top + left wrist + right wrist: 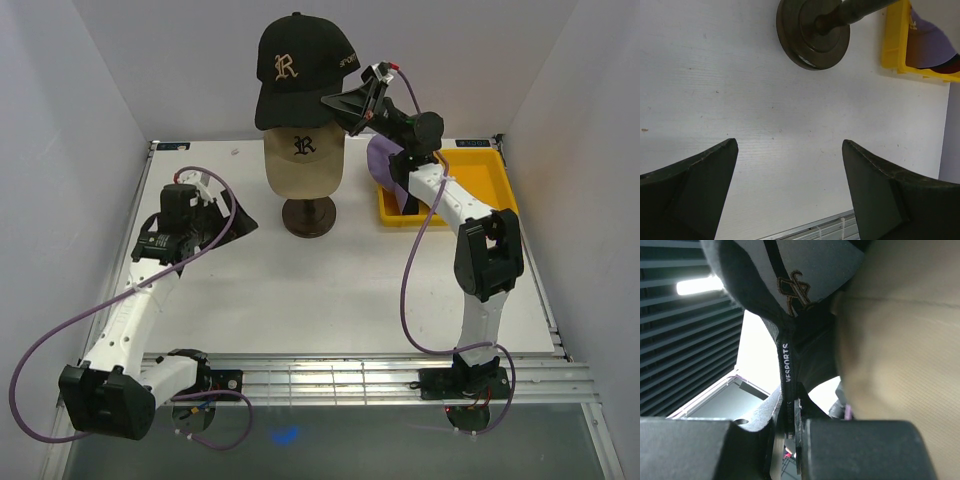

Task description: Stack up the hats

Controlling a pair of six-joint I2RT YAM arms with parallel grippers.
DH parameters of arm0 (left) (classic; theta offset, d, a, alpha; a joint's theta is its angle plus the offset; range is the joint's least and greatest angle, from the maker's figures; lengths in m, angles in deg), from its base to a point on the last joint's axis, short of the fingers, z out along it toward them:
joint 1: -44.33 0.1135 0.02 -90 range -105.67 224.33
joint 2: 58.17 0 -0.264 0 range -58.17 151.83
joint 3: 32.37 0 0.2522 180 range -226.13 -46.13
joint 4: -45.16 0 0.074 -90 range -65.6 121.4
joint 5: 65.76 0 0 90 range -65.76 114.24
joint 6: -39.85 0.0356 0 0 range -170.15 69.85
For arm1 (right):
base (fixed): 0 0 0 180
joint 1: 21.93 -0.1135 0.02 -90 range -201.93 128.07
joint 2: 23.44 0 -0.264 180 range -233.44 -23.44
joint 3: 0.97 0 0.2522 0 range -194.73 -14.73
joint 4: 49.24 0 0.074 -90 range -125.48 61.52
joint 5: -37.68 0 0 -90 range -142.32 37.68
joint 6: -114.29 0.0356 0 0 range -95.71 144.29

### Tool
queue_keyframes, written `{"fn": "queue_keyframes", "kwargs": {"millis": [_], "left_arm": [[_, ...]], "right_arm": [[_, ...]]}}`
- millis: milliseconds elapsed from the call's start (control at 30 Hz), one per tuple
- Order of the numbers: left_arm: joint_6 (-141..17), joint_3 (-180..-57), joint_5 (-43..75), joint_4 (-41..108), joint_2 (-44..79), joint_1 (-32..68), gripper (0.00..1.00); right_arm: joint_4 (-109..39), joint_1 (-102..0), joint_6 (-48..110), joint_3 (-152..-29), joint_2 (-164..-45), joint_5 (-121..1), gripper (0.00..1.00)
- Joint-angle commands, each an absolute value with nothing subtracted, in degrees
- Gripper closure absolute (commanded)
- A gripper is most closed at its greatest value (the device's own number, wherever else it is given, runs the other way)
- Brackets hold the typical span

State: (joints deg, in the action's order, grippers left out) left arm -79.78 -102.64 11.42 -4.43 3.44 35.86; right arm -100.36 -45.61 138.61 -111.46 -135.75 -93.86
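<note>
The right gripper (347,100) is clamped on the black cap (293,62), pinching the rim on the side away from the stand (308,215). In the right wrist view its fingers (860,450) are pressed together on a narrow black band of the cap (785,275) printed with white letters, and the crown with its gold R rises just beyond the fingertips. The cap is in the air directly above the stand, gold R and brim facing the arm bases, level with the gripper and reaching from it towards the stand's axis.

Below it, on top of the stand, sits a beige dome (305,160) marked with a black R. The black cap's brim overlaps the dome's top in the overhead view; whether they touch cannot be told. From the right wrist the dome (900,340) fills the right side, just beside the held rim.

To the right of the stand lies a yellow bin (470,165) with a lavender cap (383,165) at the end nearest the stand, partly hidden by the right arm. The left wrist view shows that bin (894,40) and cap (932,40) beyond the stand's round foot (812,32).

The left gripper (232,225) is spread wide and holds nothing, well above the table (300,300) just left of the stand's foot, well apart from the black cap
</note>
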Motion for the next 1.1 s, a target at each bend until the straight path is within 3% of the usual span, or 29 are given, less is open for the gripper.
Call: {"fn": "queue_keyframes", "kwargs": {"millis": [0, 833, 1067], "left_arm": [[-80.47, -107.56, 12.03, -5.95, 1.95, 35.89, 0.04], [-83.46, -123.56, 8.78, -8.41, 6.61, 35.98, 0.05], [-84.52, -127.34, 7.63, -8.24, 8.28, 35.89, 0.05]], "right_arm": [[-107.46, -45.4, 151.03, -109.92, -132.07, -94.16, 0.92], [-119.94, -43.9, 156.92, -103.94, -134.8, -94.77, 0.92], [-118.8, -43.73, 156.04, -103.42, -134.53, -95.12, 0.84]]}}
